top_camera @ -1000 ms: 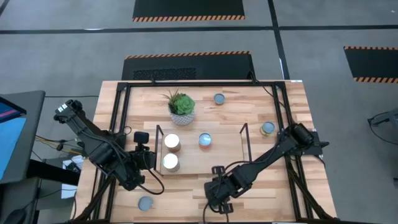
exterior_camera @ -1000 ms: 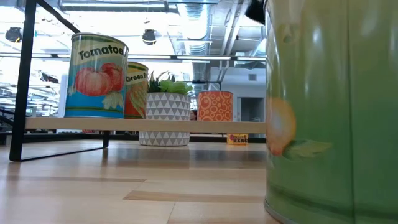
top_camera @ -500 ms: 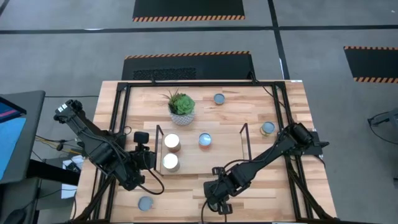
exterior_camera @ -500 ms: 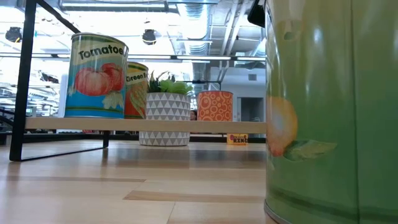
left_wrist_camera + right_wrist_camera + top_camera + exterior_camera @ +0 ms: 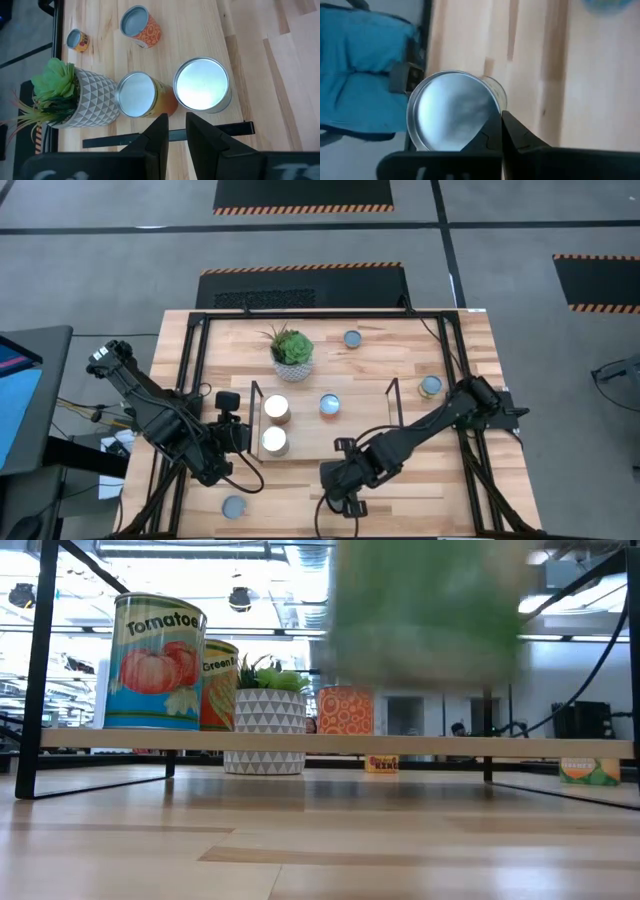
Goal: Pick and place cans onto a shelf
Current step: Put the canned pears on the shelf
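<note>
The right arm reaches from the table's right edge diagonally toward the near middle, its right gripper [image 5: 338,478] low over the front part of the table [image 5: 470,480], just in front of the shelf [image 5: 345,435]. It holds a green can [image 5: 425,610] — blurred in the low view and raised off the wood, above the level of the shelf board. In the right wrist view the same can's silvery top [image 5: 452,110] sits right against the dark fingers [image 5: 512,135], which are clamped on it.

The left arm bends in from the table's left edge, its left gripper [image 5: 232,435] at the shelf's left end. Its fingers [image 5: 200,137] stand slightly apart with nothing between them, pointing at two cans on the board: the tomato can [image 5: 274,441] at the front left and another can [image 5: 276,409] just behind it (labelled partly "Green" in the low view).

An orange-sided can [image 5: 330,405] stands near the middle of the shelf's far edge. Three more cans stand off the shelf — one [image 5: 352,339] near the table's far edge, one [image 5: 430,387] toward the right side, and one [image 5: 233,507] at the near left corner. The white-potted succulent [image 5: 291,352] stands behind the shelf's left part.
</note>
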Tool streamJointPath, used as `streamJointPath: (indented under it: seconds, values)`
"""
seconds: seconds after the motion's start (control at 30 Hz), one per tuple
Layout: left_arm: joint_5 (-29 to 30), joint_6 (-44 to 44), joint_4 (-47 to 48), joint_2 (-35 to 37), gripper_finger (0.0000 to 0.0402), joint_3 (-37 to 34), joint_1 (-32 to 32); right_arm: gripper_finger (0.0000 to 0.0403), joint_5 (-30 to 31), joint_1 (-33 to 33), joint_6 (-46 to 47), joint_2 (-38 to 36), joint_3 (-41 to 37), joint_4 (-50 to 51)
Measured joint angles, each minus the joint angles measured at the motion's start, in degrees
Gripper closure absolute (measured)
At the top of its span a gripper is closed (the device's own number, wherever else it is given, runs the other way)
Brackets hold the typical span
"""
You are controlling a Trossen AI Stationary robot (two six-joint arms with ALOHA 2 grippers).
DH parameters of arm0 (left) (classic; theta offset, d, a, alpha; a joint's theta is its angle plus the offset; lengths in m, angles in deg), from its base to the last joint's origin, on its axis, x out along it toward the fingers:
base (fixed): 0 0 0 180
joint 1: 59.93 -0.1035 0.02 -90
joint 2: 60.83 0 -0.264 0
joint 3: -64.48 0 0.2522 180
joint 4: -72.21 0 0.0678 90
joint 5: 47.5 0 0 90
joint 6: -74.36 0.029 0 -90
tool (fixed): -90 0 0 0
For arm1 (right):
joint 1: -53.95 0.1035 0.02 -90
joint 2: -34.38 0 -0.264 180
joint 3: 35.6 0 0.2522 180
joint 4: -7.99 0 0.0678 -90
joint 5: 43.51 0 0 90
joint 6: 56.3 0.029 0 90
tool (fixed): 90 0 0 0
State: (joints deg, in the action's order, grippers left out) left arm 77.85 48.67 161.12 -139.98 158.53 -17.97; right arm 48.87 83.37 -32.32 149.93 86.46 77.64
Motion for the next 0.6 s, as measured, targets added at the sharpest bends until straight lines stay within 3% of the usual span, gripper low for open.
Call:
streamJointPath:
  seconds: [0.23, 0.5, 0.6]
  values:
    - [0.0, 0.0, 0.01, 0.0, 0.0345, 0.0, 0.0, 0.0399, 5.31, -3.39, -12.0, -0.2, 7.62, 2.19]
    - [-0.01, 0.0, 0.63, 0.0, 0.0345, 0.0, 0.0, 0.0399, 4.48, -11.11, -22.48, -0.02, 7.68, 3.95]
    - [-0.02, 0.0, 0.63, 0.0, 0.0345, 0.0, 0.0, 0.0399, 0.29, -14.65, -25.07, 0.08, 7.68, 3.55]
